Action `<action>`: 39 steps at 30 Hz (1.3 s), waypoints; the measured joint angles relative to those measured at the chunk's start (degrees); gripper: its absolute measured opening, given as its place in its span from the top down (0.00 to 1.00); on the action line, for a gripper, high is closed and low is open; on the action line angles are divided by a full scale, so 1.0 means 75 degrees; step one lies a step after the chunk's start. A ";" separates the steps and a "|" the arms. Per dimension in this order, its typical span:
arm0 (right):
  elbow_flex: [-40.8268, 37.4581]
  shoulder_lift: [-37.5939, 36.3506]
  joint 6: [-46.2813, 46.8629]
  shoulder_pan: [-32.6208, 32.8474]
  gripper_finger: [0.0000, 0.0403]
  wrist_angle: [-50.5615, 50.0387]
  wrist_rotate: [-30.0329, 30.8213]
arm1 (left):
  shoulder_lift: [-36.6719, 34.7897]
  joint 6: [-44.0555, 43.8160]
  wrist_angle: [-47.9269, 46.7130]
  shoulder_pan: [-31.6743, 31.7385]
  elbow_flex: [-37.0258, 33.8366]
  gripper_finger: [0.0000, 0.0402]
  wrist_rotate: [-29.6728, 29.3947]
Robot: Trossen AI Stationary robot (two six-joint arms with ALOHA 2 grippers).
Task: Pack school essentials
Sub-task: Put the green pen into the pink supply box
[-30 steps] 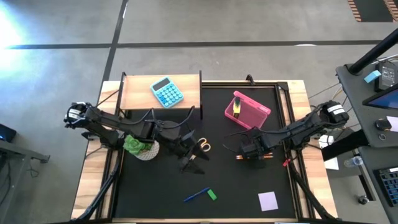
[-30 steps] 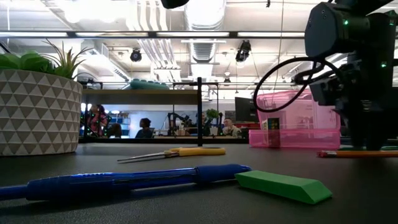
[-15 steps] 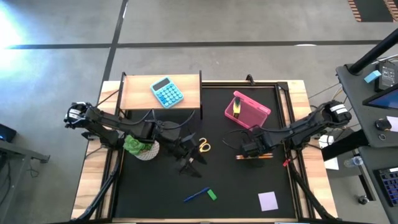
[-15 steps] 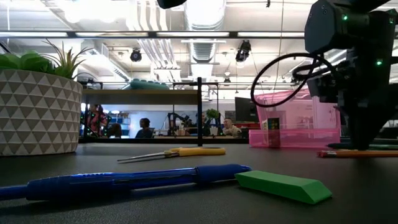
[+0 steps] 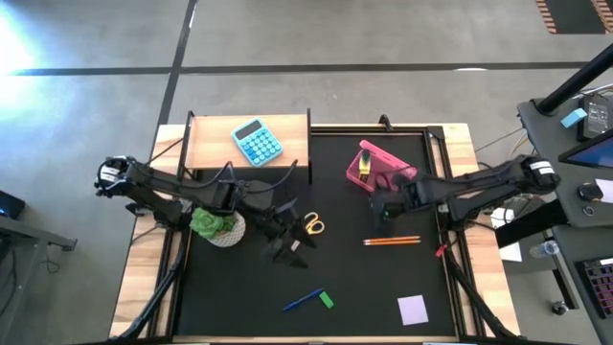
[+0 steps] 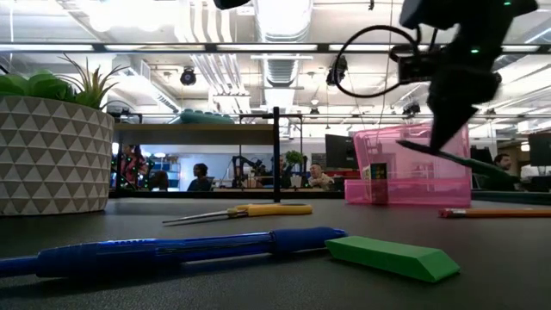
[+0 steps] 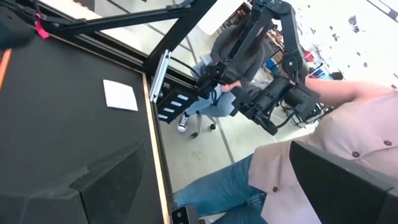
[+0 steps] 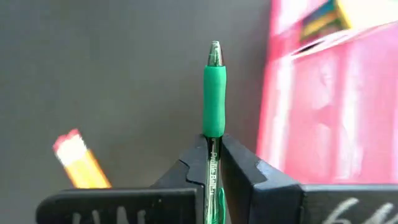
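Seen level across the table, nearest at lower centre lie one blue pen (image 6: 172, 252) and one green eraser (image 6: 392, 257), just beside each other. Behind them, one pair of yellow-handled scissors (image 6: 241, 211) lies flat at mid-frame. At right lie the orange pencils (image 6: 495, 212); from above, two show. Farther back stands one pink box (image 6: 411, 168) holding a small yellow box (image 5: 364, 165). One lilac note pad (image 5: 413, 309) lies at the overhead view's lower right. The right gripper (image 8: 214, 158) is clamped on one green pen (image 8: 214, 93), raised beside the pink box. The left gripper (image 5: 284, 244) hovers beside the scissors, fingers apart. One potted plant (image 6: 53, 146) stands at left.
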 joint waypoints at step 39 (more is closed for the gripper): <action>0.0437 0.1001 -0.2525 -0.4579 0.94 0.0250 0.0200 | -0.0006 0.0184 -0.0130 0.0347 -0.0003 0.05 0.0449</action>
